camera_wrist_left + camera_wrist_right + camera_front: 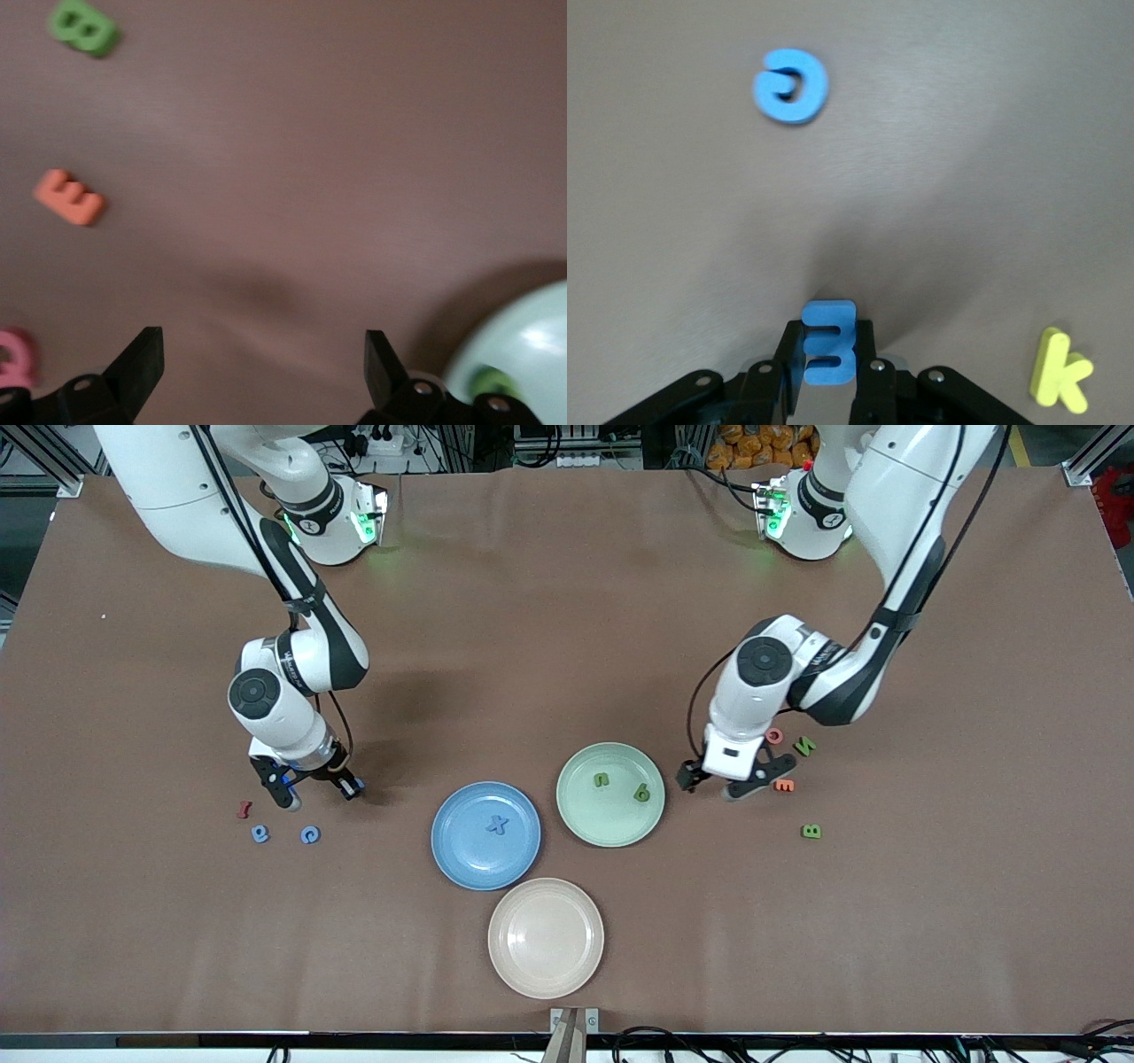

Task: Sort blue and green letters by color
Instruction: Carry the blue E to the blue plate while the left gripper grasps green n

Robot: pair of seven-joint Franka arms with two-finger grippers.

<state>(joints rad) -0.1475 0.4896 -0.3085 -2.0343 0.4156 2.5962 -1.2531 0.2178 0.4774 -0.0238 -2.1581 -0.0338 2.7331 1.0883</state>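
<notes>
The right gripper (829, 354) is clamped on a blue letter (829, 342), which lies flat between its fingers just above the worktop (567, 602), toward the right arm's end. In the right wrist view a yellow letter (1059, 369) lies near the gripper and a blue ring-shaped letter (791, 84) lies well apart from it. In the front view two blue letters (260, 833) (310, 834) lie on the worktop nearer the camera than this gripper, with a dark red letter (244, 809) just beside them.

The left gripper (725, 778) hangs low, with its fingers spread wide and nothing between them, over bare worktop just beside the green plate (585, 819). An orange letter (785, 785) lies just beside it, a pink letter (774, 735) and a green letter (804, 745) a little farther from the camera, and a green B (811, 831) nearer the camera.

The green plate holds two green letters (601, 779) (642, 792), apart from each other. The blue plate (461, 859) sits just beside it and holds one blue letter (497, 825). A beige plate (546, 979) sits nearest the camera, just beside both.
</notes>
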